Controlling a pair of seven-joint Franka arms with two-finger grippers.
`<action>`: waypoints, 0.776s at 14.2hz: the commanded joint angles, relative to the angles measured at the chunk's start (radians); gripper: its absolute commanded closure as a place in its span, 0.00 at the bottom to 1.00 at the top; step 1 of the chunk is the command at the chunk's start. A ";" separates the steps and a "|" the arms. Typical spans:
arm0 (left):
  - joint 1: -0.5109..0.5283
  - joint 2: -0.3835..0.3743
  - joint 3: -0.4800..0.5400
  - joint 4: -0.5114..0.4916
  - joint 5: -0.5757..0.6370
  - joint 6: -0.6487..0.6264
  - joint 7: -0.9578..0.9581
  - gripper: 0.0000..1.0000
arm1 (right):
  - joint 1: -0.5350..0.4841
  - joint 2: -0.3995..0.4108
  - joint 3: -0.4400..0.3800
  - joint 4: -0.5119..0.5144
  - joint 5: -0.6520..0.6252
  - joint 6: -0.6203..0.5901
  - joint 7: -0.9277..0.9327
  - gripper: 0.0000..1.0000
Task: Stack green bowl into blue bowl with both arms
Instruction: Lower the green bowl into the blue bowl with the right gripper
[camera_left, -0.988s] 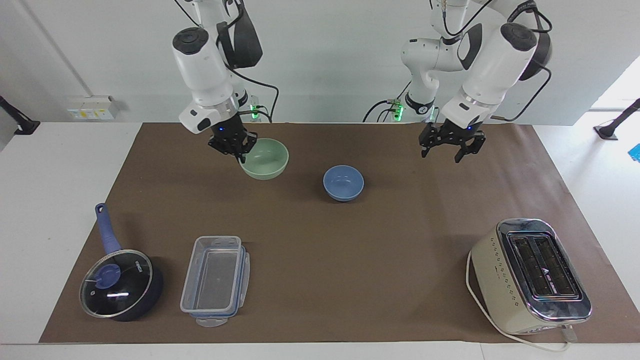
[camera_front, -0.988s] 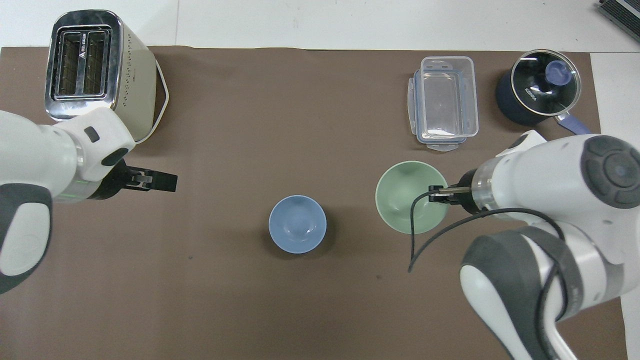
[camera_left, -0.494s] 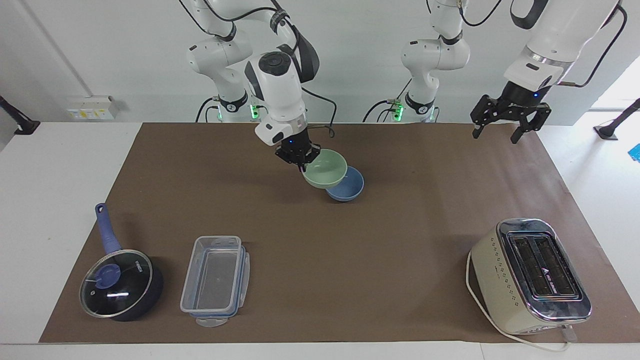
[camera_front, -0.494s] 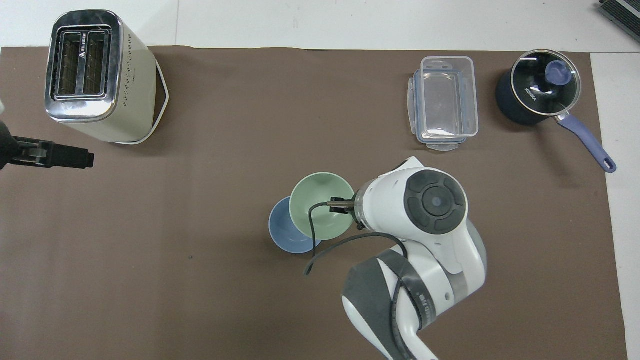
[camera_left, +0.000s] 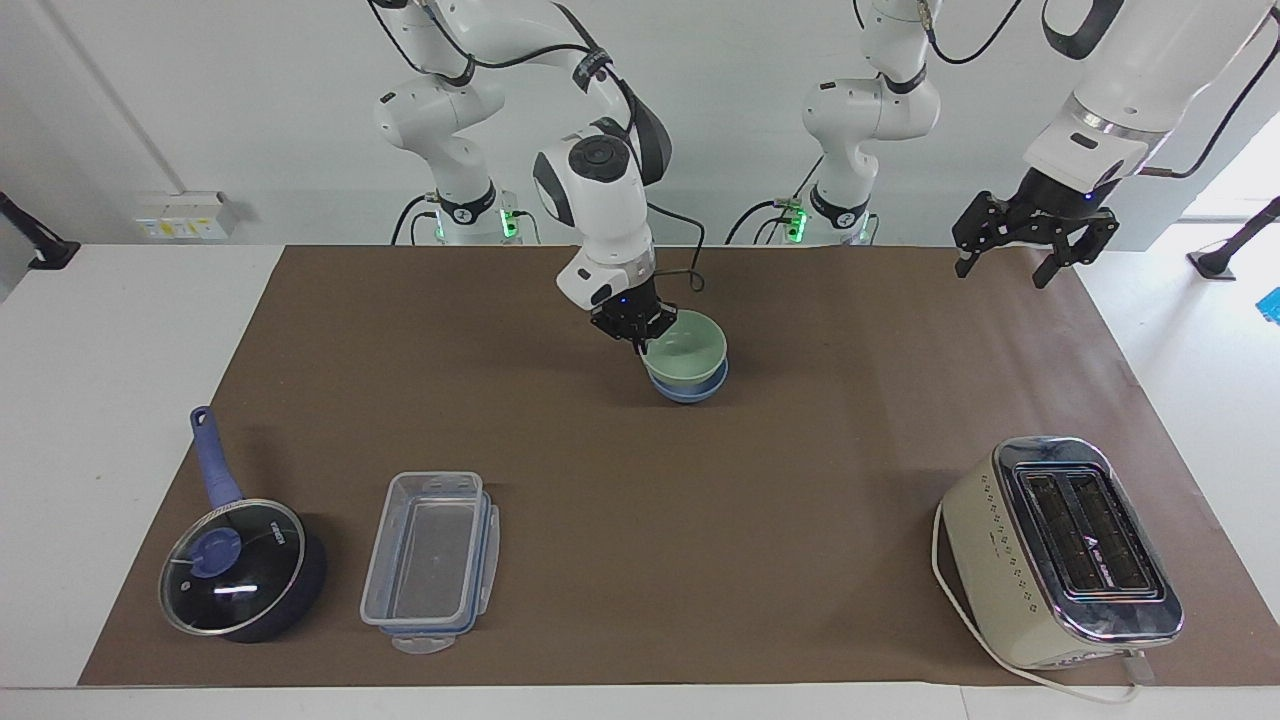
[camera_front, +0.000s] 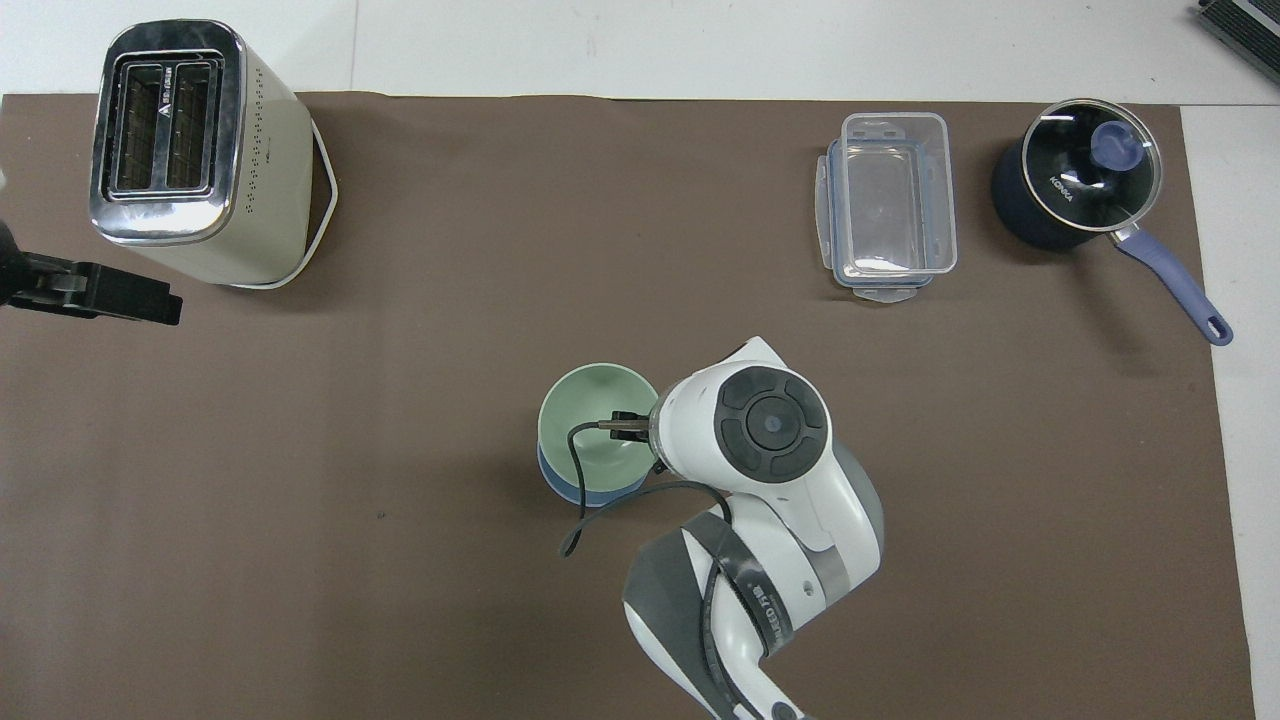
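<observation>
the right gripper (camera_left: 640, 334) is pinching the rim of the green bowl (camera_left: 688, 352) and lowering it into the blue bowl (camera_left: 690, 388), a little nearer the robots' edge of the table (camera_left: 700, 560) than its middle. the green bowl appears nested or nearly so, with only a band of blue showing beneath it. to finish cleanly, the gripper is best kept level while easing straight down, then releasing only once the bowl is seated. the left gripper (camera_left: 1035, 232), jaws spread and empty, is waiting in the air over the left side of the table.
</observation>
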 joint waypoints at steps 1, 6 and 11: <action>0.013 -0.004 -0.010 0.017 0.019 -0.058 0.007 0.00 | 0.013 0.019 0.001 -0.028 0.022 0.038 0.007 1.00; 0.016 -0.008 -0.008 0.014 0.021 -0.083 0.002 0.00 | 0.002 0.028 0.001 -0.034 0.022 0.057 -0.006 1.00; 0.016 -0.008 -0.008 0.014 0.021 -0.082 0.002 0.00 | 0.009 0.042 0.001 -0.039 0.022 0.098 0.011 1.00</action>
